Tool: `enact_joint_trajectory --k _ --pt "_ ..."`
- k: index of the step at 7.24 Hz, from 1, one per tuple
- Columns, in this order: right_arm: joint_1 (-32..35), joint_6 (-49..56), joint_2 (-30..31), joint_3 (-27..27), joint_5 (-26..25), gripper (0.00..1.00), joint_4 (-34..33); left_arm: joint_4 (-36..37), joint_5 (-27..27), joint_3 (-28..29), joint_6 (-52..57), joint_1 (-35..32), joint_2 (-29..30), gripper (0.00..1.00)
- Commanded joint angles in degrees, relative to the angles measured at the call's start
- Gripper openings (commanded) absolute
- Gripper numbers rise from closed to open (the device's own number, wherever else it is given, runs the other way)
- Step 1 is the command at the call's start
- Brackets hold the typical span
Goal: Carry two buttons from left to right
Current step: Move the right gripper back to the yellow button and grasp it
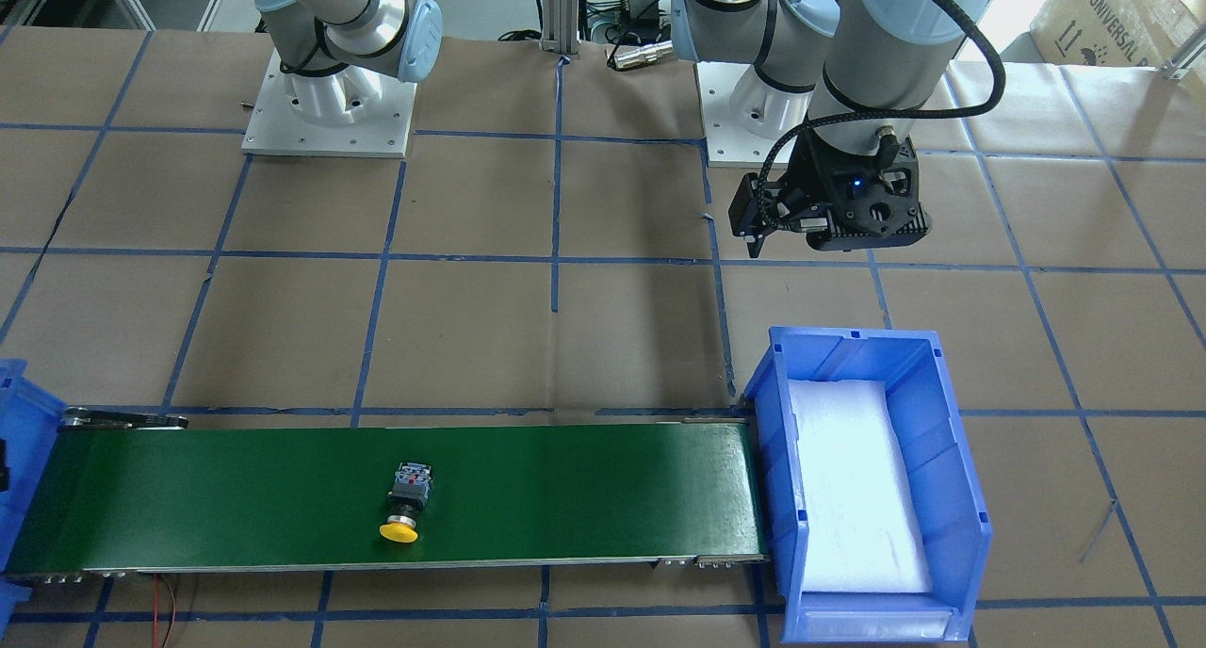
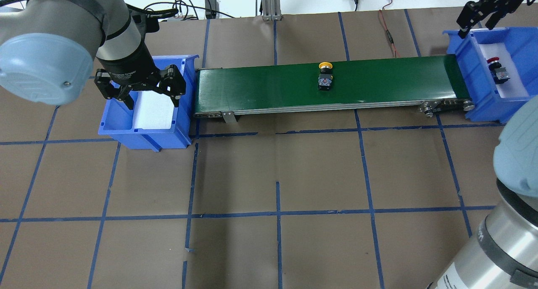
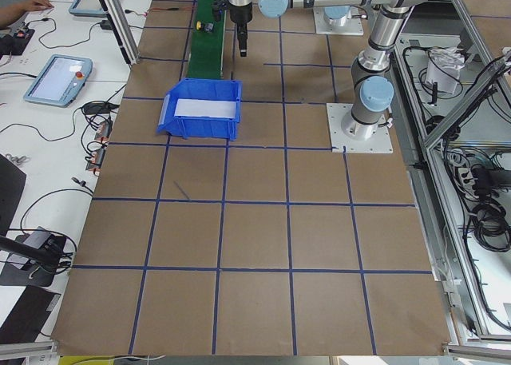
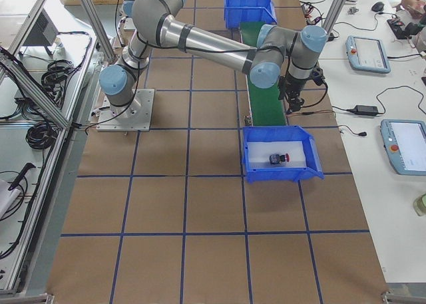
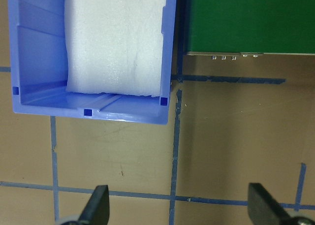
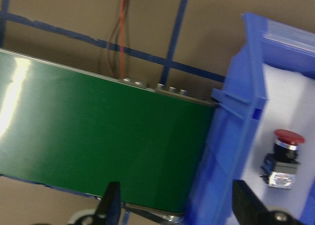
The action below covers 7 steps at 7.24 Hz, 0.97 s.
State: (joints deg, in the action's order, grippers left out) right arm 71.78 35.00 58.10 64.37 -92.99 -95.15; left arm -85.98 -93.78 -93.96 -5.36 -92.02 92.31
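- Across the table's far side, away from the robot bases, a green belt (image 2: pixel 260 85) runs left to right between two blue bins.
- Yellow button (image 2: pixel 325 75): lying on its side about mid-belt, close to the belt's far edge. Its cap points to the far side and its block to the near side. Nothing is touching it, and it is well apart from both bins.
- Red button (image 2: pixel 497 69): in the right bin (image 2: pixel 483 100), lying on its side on the white foam liner (image 2: pixel 510 87). Its cap points toward the bin's far end. It is clear of the bin walls.
- Left bin (image 2: pixel 143 137): it butts up to the belt's left end. It has a white foam pad (image 5: pixel 115 38) inside, and no button shows on the part in view.
- Left claw (image 2: pixel 152 102): raised and pointing down, with its fingers spread wide and nothing between them. The wrist camera shows the fingertips over bare brown table at the bin's near end, not over the foam.
- Right claw (image 2: pixel 476 28): raised at the far left corner of the right bin, where the belt ends. The fingers are apart and empty; the wrist camera sees the belt end and the bin wall between them. The red button sits off to the right of the claw, not under it.
- Blue tape lines (image 2: pixel 277 215) grid the brown table cover.
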Motion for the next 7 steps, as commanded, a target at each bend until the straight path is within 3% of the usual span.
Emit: enact_joint_trajectory --k 1,3,7 --pt "7.29 -8.93 0.61 4.6 0.44 0.82 0.93 0.02 0.0 0.0 0.0 0.0 -0.02 1.0" --pt "15.46 -20.96 0.96 6.29 0.44 0.86 0.4 0.02 0.0 0.0 0.0 0.0 -0.02 1.0" --pt "21.99 -33.82 0.79 11.29 0.44 0.86 -7.75 -0.06 0.0 -0.09 0.0 0.0 -0.02 1.0"
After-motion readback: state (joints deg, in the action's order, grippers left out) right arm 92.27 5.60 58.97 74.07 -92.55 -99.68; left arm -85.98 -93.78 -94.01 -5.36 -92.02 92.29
